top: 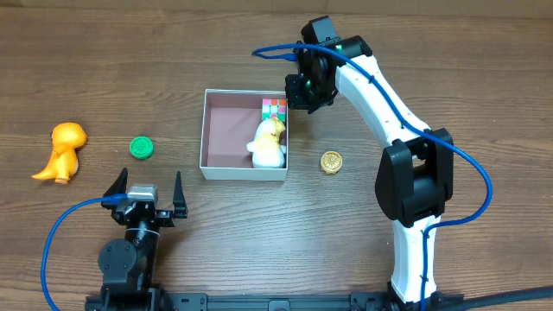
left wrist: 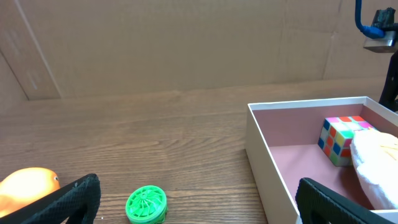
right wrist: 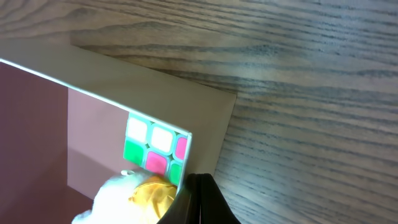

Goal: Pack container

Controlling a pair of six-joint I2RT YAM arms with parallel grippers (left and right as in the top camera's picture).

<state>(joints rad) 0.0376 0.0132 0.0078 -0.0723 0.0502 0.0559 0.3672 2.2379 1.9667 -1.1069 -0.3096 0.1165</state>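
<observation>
Left tool [top: 149, 183]: black, two-fingered, well above the brown wood-grain desk [top: 449, 69], at 8 o'clock from the container. Fingers spread wide, nothing between them.
Gold disc [top: 331, 161]: small round embossed piece, flat on the desk at 4 o'clock from the container, apart from its wall.
Green disc [top: 142, 148]: round ribbed plastic piece, on the desk at 9 o'clock from the container.
Orange dinosaur [top: 60, 151]: plastic figure, further out at 9 o'clock, beyond the green disc.
Container [top: 204, 130]: square, shallow, white-walled box with a pinkish-brown floor, mid-desk.
White and yellow soft toy [top: 270, 142]: inside, against the 3 o'clock wall.
Multicoloured puzzle cube [top: 274, 108]: inside, in the 1 o'clock corner, beside the soft toy.
Right tool [top: 304, 89]: above the container's 1 o'clock corner. Only one dark finger [right wrist: 202, 199] shows, and the tool is shut.
</observation>
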